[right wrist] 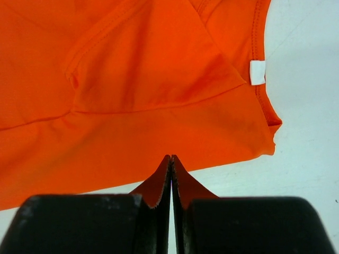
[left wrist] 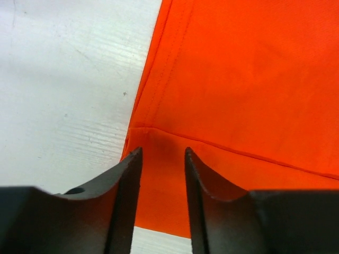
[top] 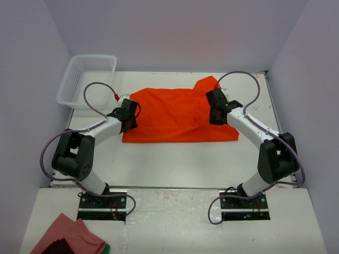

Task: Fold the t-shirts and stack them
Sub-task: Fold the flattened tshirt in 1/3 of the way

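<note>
One bright orange-red t-shirt (top: pixel 175 114) lies partly folded in the middle of the white table, with a sleeve or corner sticking up at its far right. My left gripper (top: pixel 128 114) is at the shirt's left edge. In the left wrist view it (left wrist: pixel 163 151) is open, its jaws astride the shirt (left wrist: pixel 238 79) near a folded hem and corner. My right gripper (top: pixel 215 108) is at the shirt's right end. In the right wrist view it (right wrist: pixel 170 157) is shut with nothing seen between the jaws, its tips at the edge of the shirt (right wrist: pixel 132 79), near the collar and its white label (right wrist: pixel 257 72).
A white mesh basket (top: pixel 87 79) stands at the back left of the table. A pinkish-red cloth (top: pixel 69 238) lies on the near platform at the bottom left, beside the left arm's base. White walls close in the table's sides.
</note>
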Available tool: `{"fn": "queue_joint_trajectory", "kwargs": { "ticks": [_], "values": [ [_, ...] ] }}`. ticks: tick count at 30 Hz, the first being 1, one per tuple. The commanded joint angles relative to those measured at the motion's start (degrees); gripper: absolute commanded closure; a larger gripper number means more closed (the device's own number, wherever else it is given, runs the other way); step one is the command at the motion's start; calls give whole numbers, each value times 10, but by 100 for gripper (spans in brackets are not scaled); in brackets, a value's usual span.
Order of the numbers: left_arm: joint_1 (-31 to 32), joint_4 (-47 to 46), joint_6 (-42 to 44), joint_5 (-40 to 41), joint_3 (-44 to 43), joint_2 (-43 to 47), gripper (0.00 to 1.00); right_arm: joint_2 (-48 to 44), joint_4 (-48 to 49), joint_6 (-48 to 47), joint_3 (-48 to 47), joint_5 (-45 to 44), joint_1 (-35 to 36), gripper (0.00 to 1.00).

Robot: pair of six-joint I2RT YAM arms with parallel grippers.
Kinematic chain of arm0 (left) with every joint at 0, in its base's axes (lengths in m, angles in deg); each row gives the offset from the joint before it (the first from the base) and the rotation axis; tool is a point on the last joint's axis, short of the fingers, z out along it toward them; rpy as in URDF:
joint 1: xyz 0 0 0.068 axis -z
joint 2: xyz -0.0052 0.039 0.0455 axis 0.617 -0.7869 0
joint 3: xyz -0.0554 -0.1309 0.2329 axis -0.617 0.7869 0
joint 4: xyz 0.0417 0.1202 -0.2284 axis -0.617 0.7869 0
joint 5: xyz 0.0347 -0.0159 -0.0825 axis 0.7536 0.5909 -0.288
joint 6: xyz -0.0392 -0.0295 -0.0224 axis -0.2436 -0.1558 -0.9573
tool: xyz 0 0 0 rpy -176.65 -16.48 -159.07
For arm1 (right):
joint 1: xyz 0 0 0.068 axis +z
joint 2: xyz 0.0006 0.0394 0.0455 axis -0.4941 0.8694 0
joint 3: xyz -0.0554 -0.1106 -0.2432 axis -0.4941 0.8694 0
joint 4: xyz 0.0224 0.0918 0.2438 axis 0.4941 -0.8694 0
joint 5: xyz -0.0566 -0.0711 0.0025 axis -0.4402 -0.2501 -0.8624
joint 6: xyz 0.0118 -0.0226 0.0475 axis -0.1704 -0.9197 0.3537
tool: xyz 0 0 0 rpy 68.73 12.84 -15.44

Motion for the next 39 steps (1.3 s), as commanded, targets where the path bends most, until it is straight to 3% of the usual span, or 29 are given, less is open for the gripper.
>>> {"fn": "queue_joint_trajectory", "kwargs": {
  "ticks": [1,2,4,5,10,16,27,39],
  "values": [
    [0,10,-12,24,-2,-16,63,18,24,9,11,15,0,100],
    [0,10,-14,20,-3,-17,67,28,15,7,8,17,-2,100],
    [2,1,-18,-2,4,-10,94,65,5,5,-17,20,-3,100],
    [3,-1,-20,-11,6,3,100,78,1,5,-25,20,-4,100],
    [30,-8,-32,-52,19,37,100,122,14,19,-48,66,-2,100],
    [36,-12,-29,-40,16,34,100,165,29,47,-54,97,3,100],
    [35,-34,-29,-37,-17,-76,100,171,10,67,-49,90,10,100],
    [-23,-37,-26,-42,-7,-74,100,166,-22,82,-38,96,11,100]
  ]
}}
